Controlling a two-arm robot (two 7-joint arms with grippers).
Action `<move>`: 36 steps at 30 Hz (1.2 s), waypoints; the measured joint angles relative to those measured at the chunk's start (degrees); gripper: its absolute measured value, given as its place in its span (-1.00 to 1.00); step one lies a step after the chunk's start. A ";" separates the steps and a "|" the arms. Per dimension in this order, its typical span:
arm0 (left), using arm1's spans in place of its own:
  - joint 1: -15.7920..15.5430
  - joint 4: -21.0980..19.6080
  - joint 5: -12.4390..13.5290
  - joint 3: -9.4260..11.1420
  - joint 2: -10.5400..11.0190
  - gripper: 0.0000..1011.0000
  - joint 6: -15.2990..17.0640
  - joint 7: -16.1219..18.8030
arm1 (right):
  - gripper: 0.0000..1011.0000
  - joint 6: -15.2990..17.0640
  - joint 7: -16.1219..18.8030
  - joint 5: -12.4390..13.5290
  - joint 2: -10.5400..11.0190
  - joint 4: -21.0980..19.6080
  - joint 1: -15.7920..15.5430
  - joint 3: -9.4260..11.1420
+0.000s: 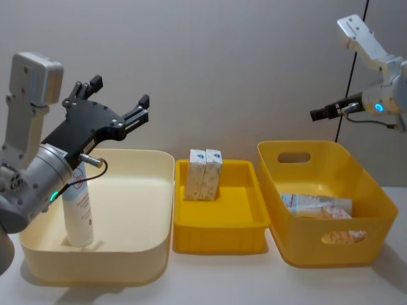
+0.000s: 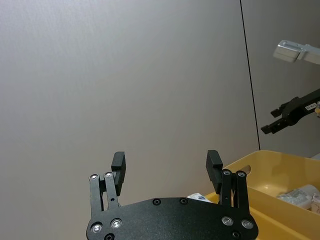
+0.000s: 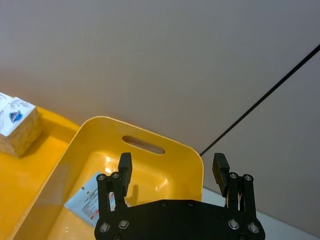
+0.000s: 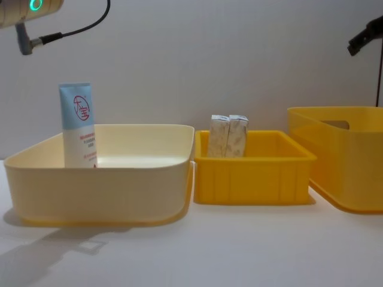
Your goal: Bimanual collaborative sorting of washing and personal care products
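A white squeeze tube (image 1: pixel 79 210) with a light-blue top and a red round logo stands upright at the left of the cream bin (image 1: pixel 137 210); the chest view shows the tube (image 4: pixel 78 125) too. Two small cream cartons (image 1: pixel 203 173) stand side by side in the low yellow tray (image 1: pixel 219 225). More white products with red print (image 1: pixel 315 203) lie in the tall yellow bin (image 1: pixel 356 184). My left gripper (image 1: pixel 121 95) hangs open and empty above the cream bin, over the tube. My right gripper (image 3: pixel 172 165) is open and empty, raised high above the tall yellow bin.
The three containers stand in a row on a white table: cream bin (image 4: pixel 102 179) left, yellow tray (image 4: pixel 257 170) in the middle, tall bin (image 4: pixel 341 155) right. A grey wall stands close behind them. Bare table lies in front of the row.
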 joint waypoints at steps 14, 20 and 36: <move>0.00 0.00 0.00 0.00 0.00 0.98 0.00 0.00 | 0.98 -1.06 -5.03 1.72 3.38 -22.19 -11.79 4.82; 0.00 0.00 0.00 0.00 0.00 0.98 0.00 0.00 | 0.98 -3.09 -5.74 2.50 4.60 -31.22 -16.83 6.42; 0.00 0.00 0.00 0.00 0.00 0.98 0.00 0.00 | 0.98 -11.35 -5.96 4.22 6.65 -50.31 -27.98 9.19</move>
